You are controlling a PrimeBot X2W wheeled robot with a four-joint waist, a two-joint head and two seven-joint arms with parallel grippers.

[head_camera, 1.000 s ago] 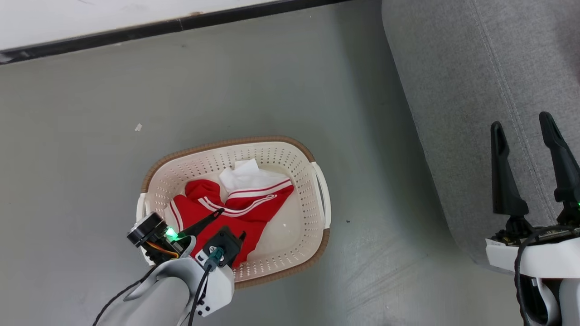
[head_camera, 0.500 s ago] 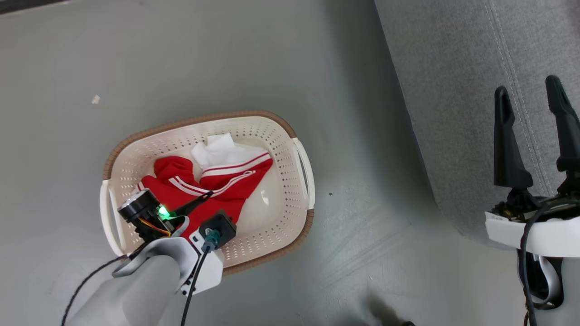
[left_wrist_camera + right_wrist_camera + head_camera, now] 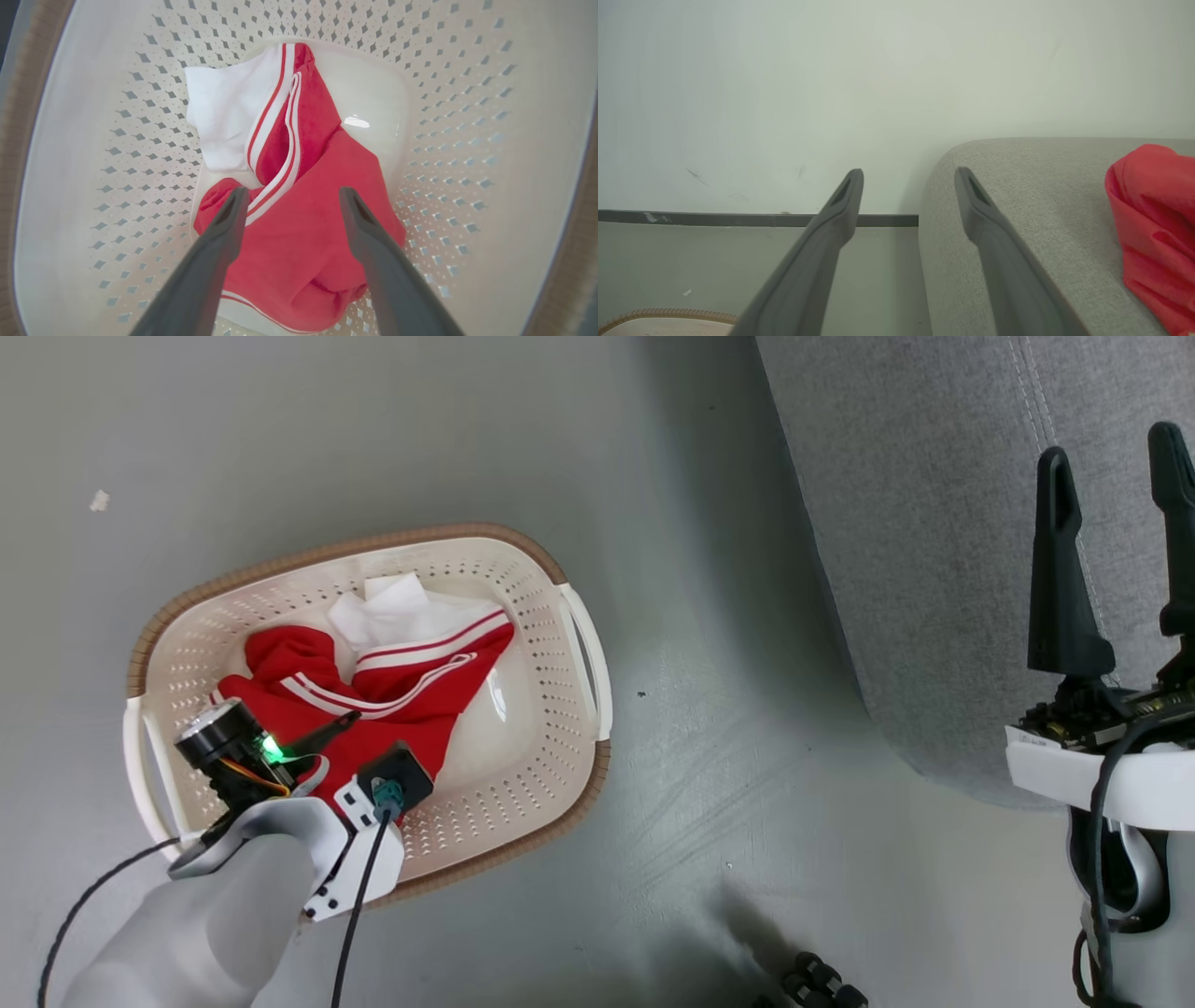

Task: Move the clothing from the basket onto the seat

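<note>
The cream basket (image 3: 336,547) with a brown rim stands on the floor, left of the grey seat (image 3: 934,523). Red clothing (image 3: 392,683) with white stripes and a white part lies crumpled on the basket's bottom. My left gripper (image 3: 373,733) reaches down into the basket, open. In the left wrist view its fingers straddle the red clothing (image 3: 308,219) just above it, inside the basket (image 3: 467,116); contact cannot be judged. My right gripper (image 3: 1111,441) hangs open and empty over the seat's edge. In the right wrist view the right gripper (image 3: 910,171) points at the wall, and another red garment (image 3: 1153,214) lies on the seat (image 3: 1041,196).
The grey floor (image 3: 709,728) runs between basket and seat. A white wall with a dark baseboard (image 3: 738,218) stands behind. A small white scrap (image 3: 99,501) lies far left. Dark round parts (image 3: 822,980) show at the bottom edge. The basket's rim (image 3: 668,315) shows low left in the right wrist view.
The whole head view has shifted, so the camera moved. My left gripper stays open over the red clothing in the basket. My right gripper stays open by the seat.
</note>
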